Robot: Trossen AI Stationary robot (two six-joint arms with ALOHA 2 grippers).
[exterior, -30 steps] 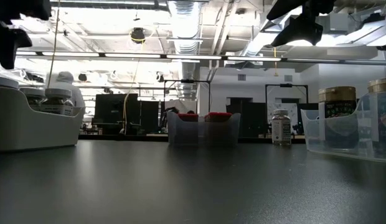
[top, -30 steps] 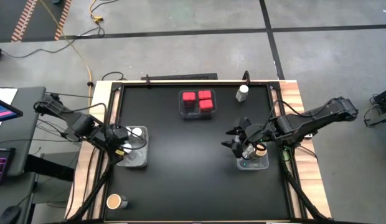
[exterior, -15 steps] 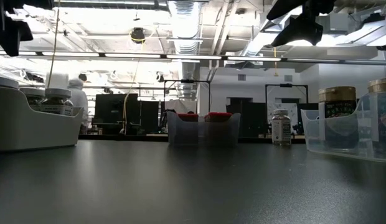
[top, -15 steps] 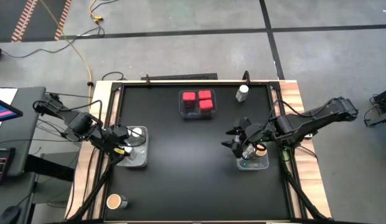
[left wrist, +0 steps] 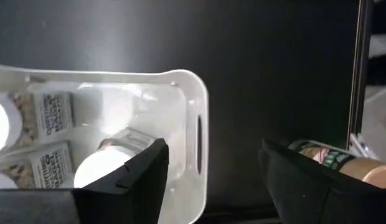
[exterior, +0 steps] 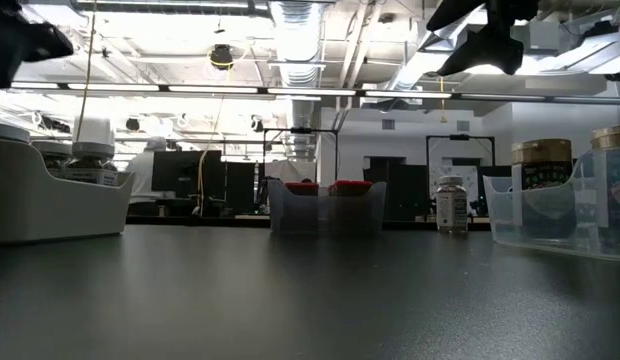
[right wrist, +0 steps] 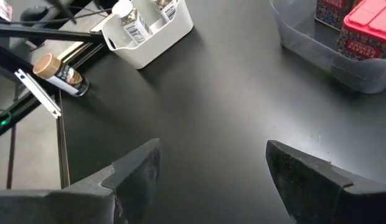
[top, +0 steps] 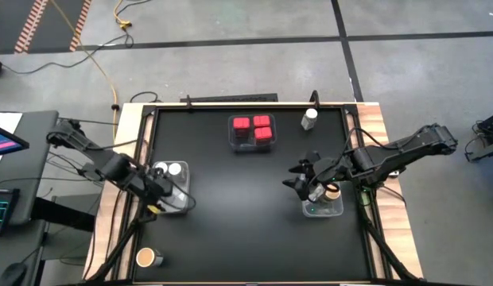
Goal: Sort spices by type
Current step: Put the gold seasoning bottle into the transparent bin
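My left gripper [top: 163,195] is open above the near side of the white bin [top: 181,200] on the table's left; its fingers touch nothing. Three white-capped jars [left wrist: 96,168] stand in that bin. My right gripper [top: 300,181] hangs open above the clear bin [top: 314,210] on the right, which holds tan-lidded jars [exterior: 540,180]. Three red square-topped spices [top: 252,127] sit in a clear bin at the far middle. One white-capped jar [top: 310,118] stands alone on the table near the far right. A tan-lidded jar [top: 145,257] stands on the black table top at the near left corner.
The black table top [top: 238,214] lies bare between the three bins. Wooden strips and metal rails [top: 372,230] run along the left and right sides. A monitor and keyboard stand off the table to the left.
My left gripper has moved toward the table's near edge, off the middle of the white bin, and a second white cap now shows in the high view. It stays open. The right arm has kept still.
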